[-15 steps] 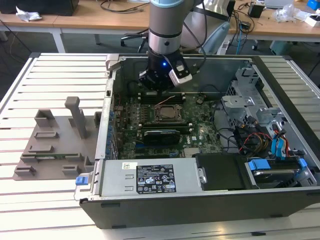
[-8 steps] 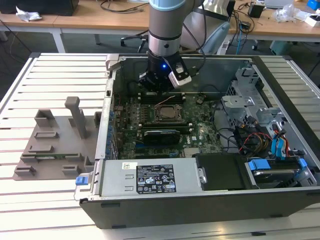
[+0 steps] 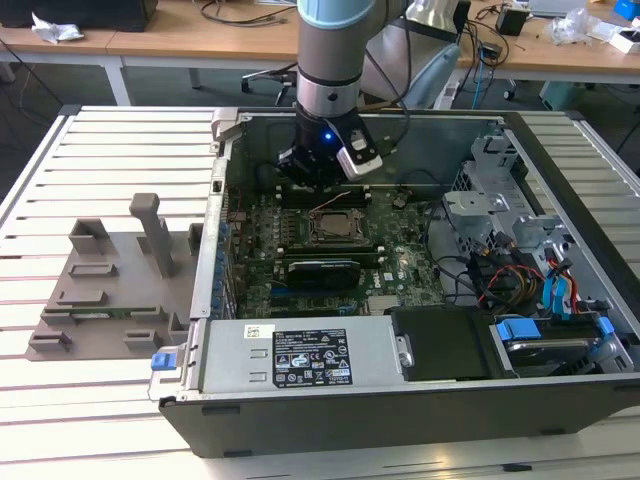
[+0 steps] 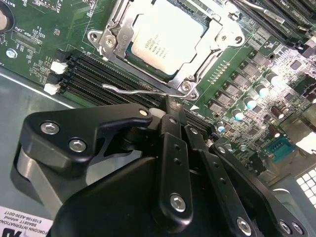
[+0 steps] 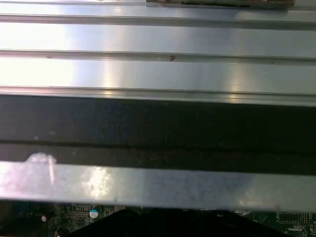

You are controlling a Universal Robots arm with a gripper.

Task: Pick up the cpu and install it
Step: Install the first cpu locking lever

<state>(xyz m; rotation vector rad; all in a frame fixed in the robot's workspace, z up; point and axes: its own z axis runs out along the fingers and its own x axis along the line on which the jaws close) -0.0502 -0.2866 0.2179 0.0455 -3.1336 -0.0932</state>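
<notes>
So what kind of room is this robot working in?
Probably an electronics lab or workshop: an opened black metal computer case lies on a slatted pale metal table, with cluttered wooden desks behind.

Pale slatted metal desk [image 3: 110, 150] spans foreground, glossy under overhead light. Behind it, long wooden benches [image 3: 180, 40] along back, littered with cables [image 3: 235, 10] and crumpled white paper [image 3: 55, 30]. Dark floor [image 3: 40, 85] beneath, office chair [image 3: 425, 65] partly visible
</notes>
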